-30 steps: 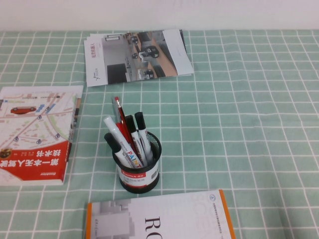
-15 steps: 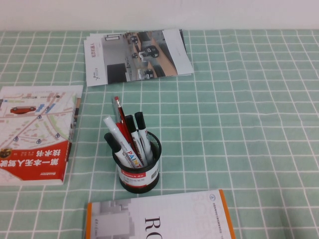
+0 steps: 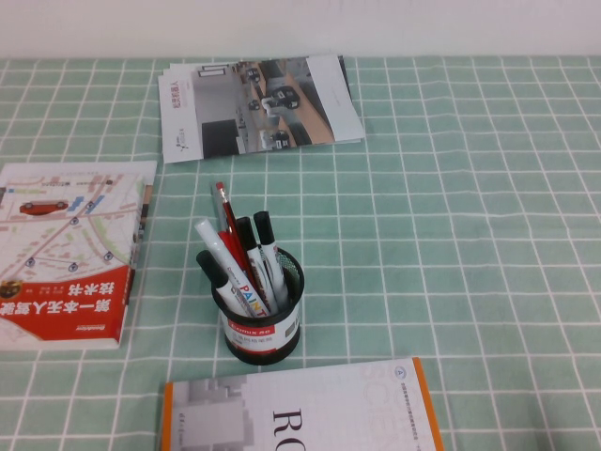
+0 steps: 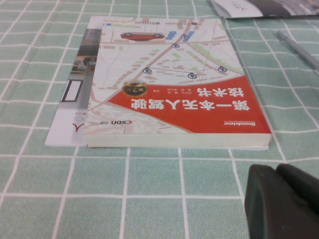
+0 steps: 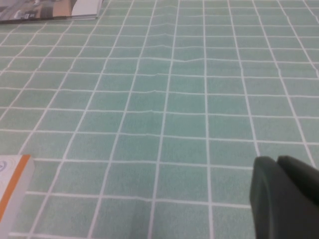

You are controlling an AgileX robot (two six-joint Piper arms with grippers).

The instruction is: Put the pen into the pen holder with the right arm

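Observation:
The pen (image 3: pixel 246 293), a thick white marker with a white cap and coloured lettering, stands tilted inside the pen holder (image 3: pixel 264 336), a black mesh cup near the table's front middle. Black-capped white markers and a thin red pencil (image 3: pixel 223 209) stand in the cup with it. Neither arm shows in the high view. My left gripper (image 4: pixel 275 170) is shut and empty, low over the cloth in front of the red-and-white book. My right gripper (image 5: pixel 275 162) is shut and empty over bare green checked cloth.
A red-and-white map book (image 3: pixel 66 254) lies at the left, also in the left wrist view (image 4: pixel 174 89). A stack of brochures (image 3: pixel 254 103) lies at the back. A white book with an orange edge (image 3: pixel 300 413) lies at the front. A red pencil stands in the cup beside the map book.

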